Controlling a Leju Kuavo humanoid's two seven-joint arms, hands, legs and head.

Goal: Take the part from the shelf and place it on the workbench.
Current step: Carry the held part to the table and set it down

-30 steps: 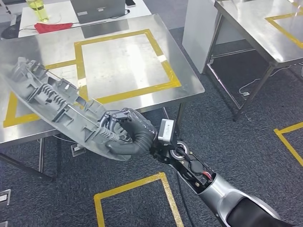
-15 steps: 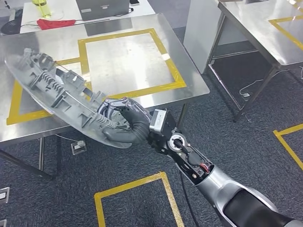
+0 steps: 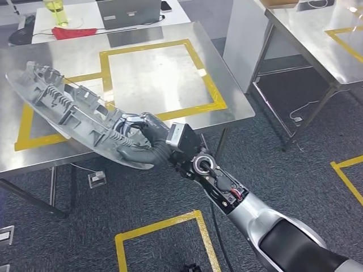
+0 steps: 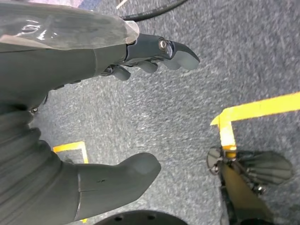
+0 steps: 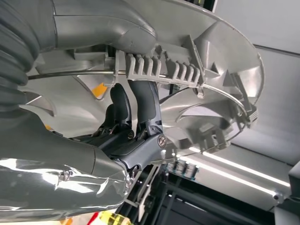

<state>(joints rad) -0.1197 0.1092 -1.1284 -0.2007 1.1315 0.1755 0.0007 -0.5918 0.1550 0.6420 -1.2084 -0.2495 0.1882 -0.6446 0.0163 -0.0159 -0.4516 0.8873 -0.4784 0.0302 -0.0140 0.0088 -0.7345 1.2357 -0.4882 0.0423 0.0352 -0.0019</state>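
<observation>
We see right hand (image 3: 143, 141) gripping grey part (image 3: 64, 110) over steel workbench (image 3: 171, 73) with yellow tape; left hand (image 4: 71, 117) empty, fingers spread above grey carpet (image 4: 176, 108).

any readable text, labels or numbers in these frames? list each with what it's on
None readable.
Grey part in the right hand: moulded ribs, no lettering visible.
Workbench: yellow tape outlines only.
Laptop beyond the bench: no legible marking.
Left hand: no markings.
</observation>
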